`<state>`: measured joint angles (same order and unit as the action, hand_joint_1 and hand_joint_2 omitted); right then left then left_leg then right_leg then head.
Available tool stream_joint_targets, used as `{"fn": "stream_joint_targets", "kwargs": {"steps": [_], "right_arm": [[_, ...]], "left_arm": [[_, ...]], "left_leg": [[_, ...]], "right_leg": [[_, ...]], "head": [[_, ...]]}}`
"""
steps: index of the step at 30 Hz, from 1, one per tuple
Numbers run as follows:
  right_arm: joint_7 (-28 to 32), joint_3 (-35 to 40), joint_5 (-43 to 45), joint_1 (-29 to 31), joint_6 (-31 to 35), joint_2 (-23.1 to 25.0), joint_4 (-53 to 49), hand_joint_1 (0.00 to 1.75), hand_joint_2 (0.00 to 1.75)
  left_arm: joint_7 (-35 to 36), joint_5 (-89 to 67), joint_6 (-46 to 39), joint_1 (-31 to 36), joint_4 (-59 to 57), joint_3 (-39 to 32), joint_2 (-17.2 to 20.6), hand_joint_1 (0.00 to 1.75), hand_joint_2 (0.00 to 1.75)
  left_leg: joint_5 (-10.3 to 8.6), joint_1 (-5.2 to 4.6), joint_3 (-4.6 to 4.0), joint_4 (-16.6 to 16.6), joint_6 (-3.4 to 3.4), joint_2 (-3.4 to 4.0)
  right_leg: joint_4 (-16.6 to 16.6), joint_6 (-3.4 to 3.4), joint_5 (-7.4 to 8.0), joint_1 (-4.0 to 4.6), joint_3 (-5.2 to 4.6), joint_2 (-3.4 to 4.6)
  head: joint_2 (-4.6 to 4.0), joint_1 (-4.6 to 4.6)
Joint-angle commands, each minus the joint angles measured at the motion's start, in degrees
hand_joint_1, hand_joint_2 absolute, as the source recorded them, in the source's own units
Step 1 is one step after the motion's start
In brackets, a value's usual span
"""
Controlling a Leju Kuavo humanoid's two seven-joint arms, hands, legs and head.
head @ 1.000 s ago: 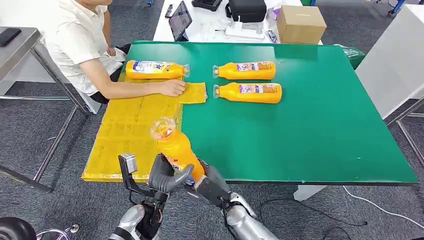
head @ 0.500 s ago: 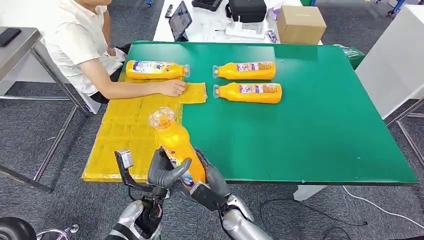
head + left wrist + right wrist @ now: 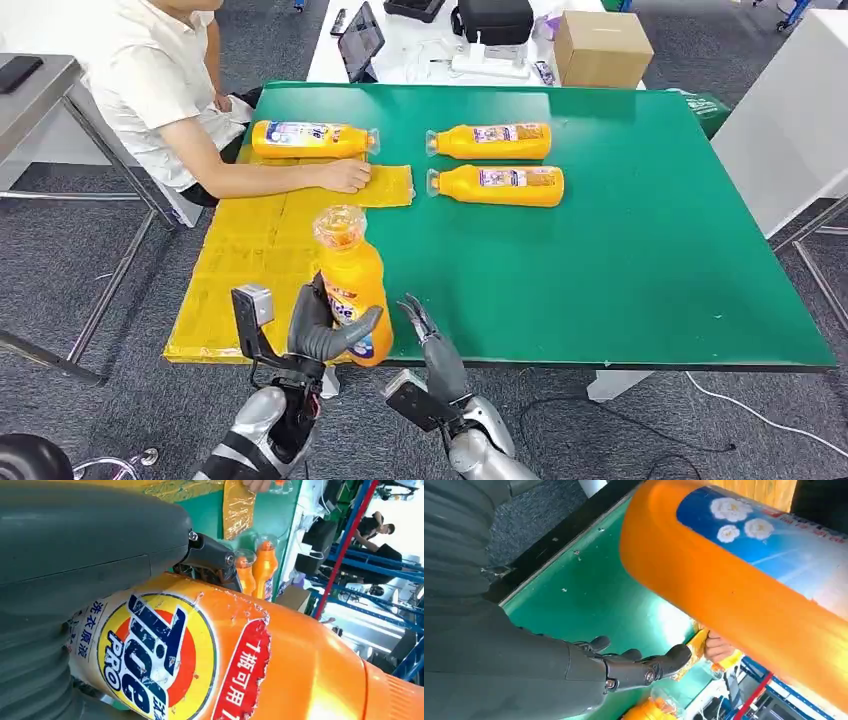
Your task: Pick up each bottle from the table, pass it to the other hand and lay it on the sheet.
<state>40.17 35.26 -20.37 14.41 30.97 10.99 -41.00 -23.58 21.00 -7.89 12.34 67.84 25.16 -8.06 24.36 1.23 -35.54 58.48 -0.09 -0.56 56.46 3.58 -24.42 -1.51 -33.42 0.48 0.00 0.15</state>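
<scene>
My left hand (image 3: 322,331) grips an orange detergent bottle (image 3: 350,287) by its body, holding it nearly upright above the table's near edge; its label (image 3: 160,655) is close up in the left wrist view. My right hand (image 3: 432,343) stands just right of the bottle with fingers extended and apart, holding nothing; the right wrist view has its fingers (image 3: 634,667) over the green table and the bottle (image 3: 734,595) beside them. Two more orange bottles (image 3: 488,141) (image 3: 497,185) lie on the table. A third (image 3: 312,139) lies at the far end of the yellow sheet (image 3: 260,260).
A seated person rests a hand (image 3: 345,175) on the sheet's far part. The green table (image 3: 620,260) stretches to the right. Behind it stands a white table with a cardboard box (image 3: 600,47) and a tablet (image 3: 360,40). A grey table (image 3: 40,95) stands at the left.
My right hand has let go of the bottle and drawn off to the right. The left hand now holds it alone, more upright and slightly further forward.
</scene>
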Motion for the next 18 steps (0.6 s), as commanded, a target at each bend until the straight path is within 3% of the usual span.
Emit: {"fn": "stream_joint_targets", "kwargs": {"steps": [1,4,5,7,11,12,15,17,18], "right_arm": [[-0.17,1.67,0.22,0.88,-0.07,-1.84,-0.14,0.00,1.75],[-0.17,1.67,0.22,0.88,-0.07,-1.84,-0.14,0.00,1.75],[-0.17,1.06,0.01,0.05,3.50,-2.22,-2.03,0.00,1.75],[-0.17,0.72,-0.47,-1.32,8.70,-3.86,-6.36,0.00,1.75],[-0.17,-11.92,-12.18,-5.23,9.03,-2.23,-11.96,0.00,1.75],[-0.17,-18.51,-21.60,-8.35,9.03,-1.01,-20.41,0.00,1.75],[-0.17,-21.11,-30.23,-12.32,9.03,1.05,-33.68,0.00,1.75],[-0.17,-20.44,-29.46,-12.78,9.03,1.61,-35.55,0.00,1.75],[-0.17,-16.56,-24.93,-11.32,9.03,0.61,-33.09,0.00,1.75]], "left_arm": [[0.01,0.11,-0.14,2.81,-3.20,2.06,1.58,1.75,1.75],[0.01,0.11,-0.14,2.81,-3.20,2.06,1.58,1.75,1.75],[-1.08,-7.20,-6.37,3.41,-3.89,3.24,2.44,1.75,1.75],[-1.52,-11.88,-9.22,3.58,-3.66,2.42,4.17,1.75,1.75],[-0.27,-13.69,-8.06,4.14,-3.36,-2.88,6.23,1.75,1.75],[0.12,-15.18,-8.33,4.97,-3.91,-4.36,7.05,1.75,1.75],[1.93,-19.78,-10.81,9.41,-7.54,-7.81,7.75,1.75,1.75],[3.35,-22.29,-12.52,12.59,-11.48,-9.25,8.13,1.75,1.75],[15.41,-36.19,-15.73,19.90,-23.25,-3.31,10.69,1.75,1.75]], "left_leg": [[0.02,0.01,0.13,-0.03,0.07,-0.02],[0.02,0.00,0.10,-0.03,0.06,-0.01],[0.02,0.00,0.12,-0.03,0.06,-0.01],[0.06,0.03,0.26,-0.06,0.10,-0.03],[0.01,0.00,0.12,-0.06,0.05,0.00],[0.01,0.00,0.10,-0.04,0.05,0.02],[0.06,0.04,0.10,0.05,0.05,-0.04],[0.00,0.05,-0.09,0.06,0.01,-0.03],[0.08,0.10,0.07,0.11,0.04,0.00]], "right_leg": [[-0.04,-0.13,-0.04,0.04,0.15,-0.09],[-0.03,-0.11,-0.03,0.03,0.12,-0.08],[-0.04,-0.11,-0.03,0.03,0.14,-0.07],[-0.09,-0.22,-0.07,0.09,0.31,-0.14],[-0.04,-0.13,-0.02,0.03,0.12,-0.06],[-0.02,-0.13,-0.02,0.03,0.10,-0.05],[0.10,-0.27,-0.11,0.09,0.11,-0.15],[0.11,-0.14,-0.03,0.08,-0.09,-0.07],[0.18,-0.32,-0.12,0.16,0.07,-0.12]], "head": [[0.00,-0.02],[0.00,0.00],[0.00,0.00],[0.00,0.00],[0.00,-0.02],[0.00,0.02],[0.00,0.02],[0.00,-0.02],[0.00,-0.02]]}}
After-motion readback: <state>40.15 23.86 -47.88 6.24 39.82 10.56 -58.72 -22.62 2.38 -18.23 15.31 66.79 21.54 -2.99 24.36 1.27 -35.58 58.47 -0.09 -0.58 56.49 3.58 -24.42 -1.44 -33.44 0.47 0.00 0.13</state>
